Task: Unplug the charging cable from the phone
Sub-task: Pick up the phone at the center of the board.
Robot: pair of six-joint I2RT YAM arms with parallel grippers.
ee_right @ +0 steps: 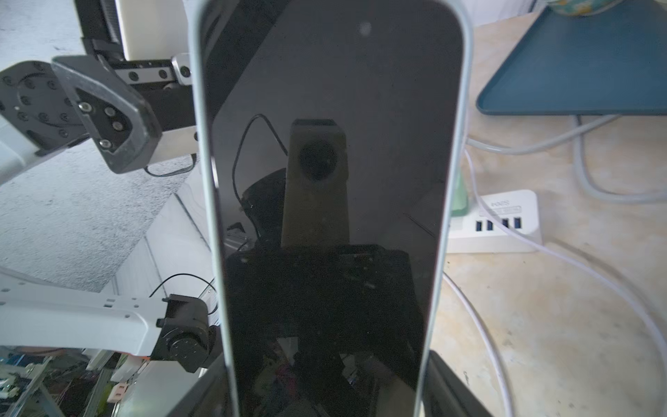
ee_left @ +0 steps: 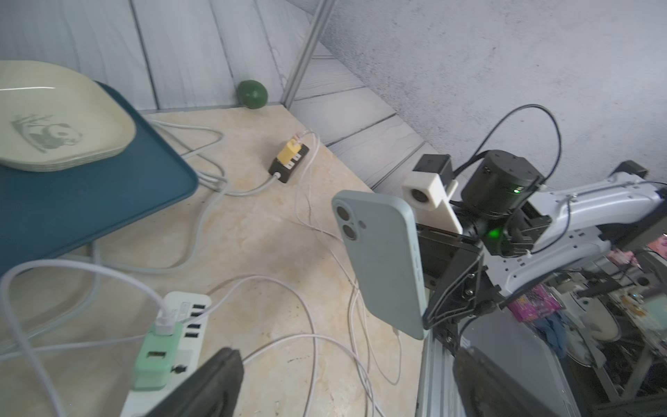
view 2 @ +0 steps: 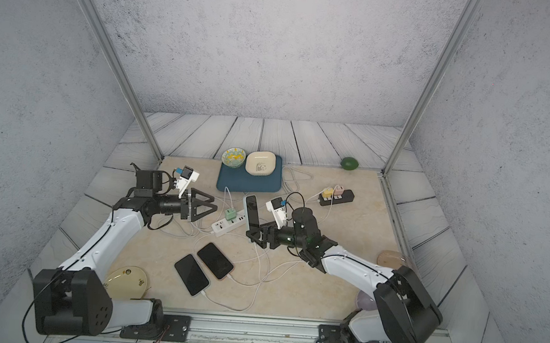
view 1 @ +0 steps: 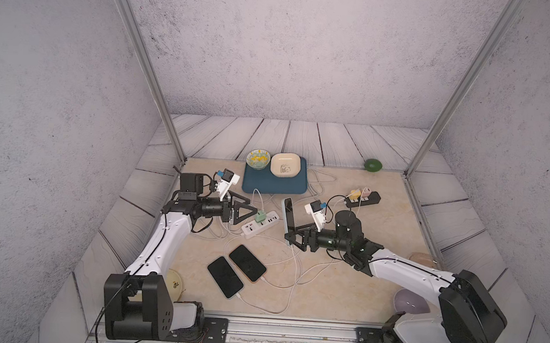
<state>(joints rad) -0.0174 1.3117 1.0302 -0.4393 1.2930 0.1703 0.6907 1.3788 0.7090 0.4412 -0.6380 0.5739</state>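
Note:
My right gripper (view 1: 290,238) is shut on a phone (view 1: 288,219) in a pale blue case and holds it upright above the table, gripping its lower part by the side edges. The dark screen fills the right wrist view (ee_right: 332,180); the case's back shows in the left wrist view (ee_left: 382,267). A white charging cable (ee_left: 397,346) hangs from the phone's lower end, its plug still in the port, and trails onto the table (view 1: 294,259). My left gripper (view 1: 253,207) hovers open and empty to the phone's left, above the white power strip (view 1: 261,224).
Two more phones (view 1: 225,276) (view 1: 247,263) lie flat at the front, each with a white cable. A green charger (view 1: 259,216) sits in the white strip. A black power strip (view 1: 364,198), a blue tray (view 1: 274,185) with two bowls and a green ball (view 1: 373,165) stand behind.

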